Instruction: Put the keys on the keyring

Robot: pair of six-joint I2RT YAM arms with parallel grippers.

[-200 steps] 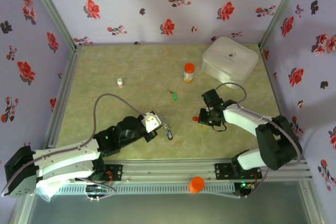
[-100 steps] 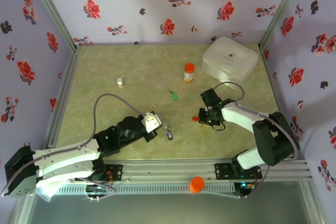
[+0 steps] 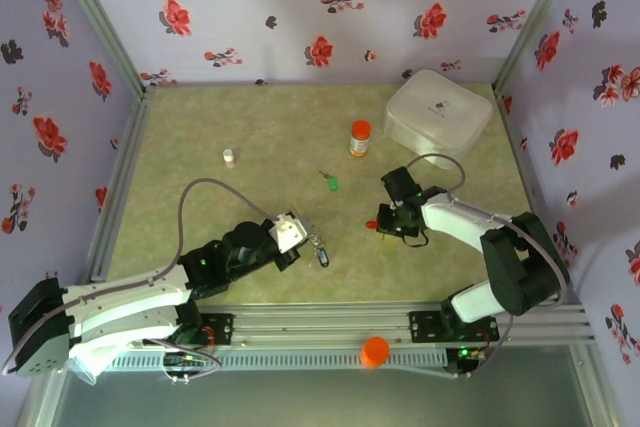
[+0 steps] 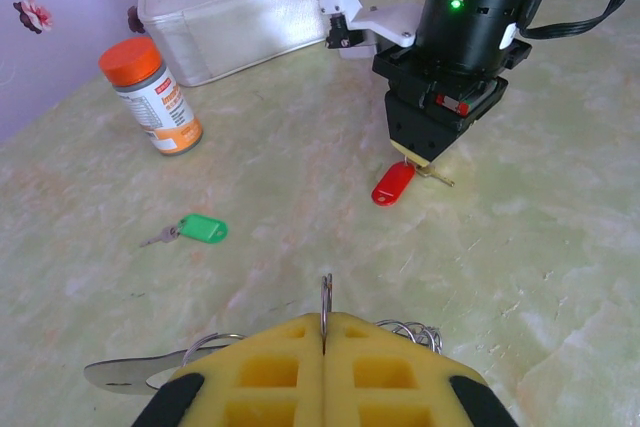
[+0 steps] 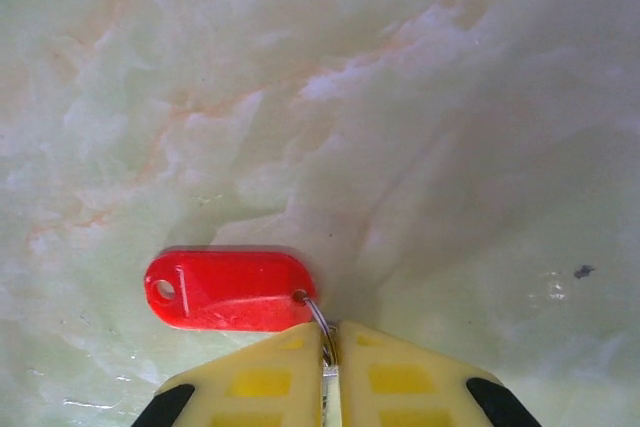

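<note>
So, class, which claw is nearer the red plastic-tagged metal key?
Right. The right claw is shut on the ring end of the red plastic-tagged metal key; the left claw, pinching the thin metal keyring, sits apart, to its left.

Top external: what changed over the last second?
The right arm swung its elbow slightly left, and the right gripper, shut on the red-tagged metal key, edged barely left. Unchanged: the left gripper shut on the thin dark-grey metal keyring, the green-tagged key, the orange-capped bottle and the small white vial.
</note>
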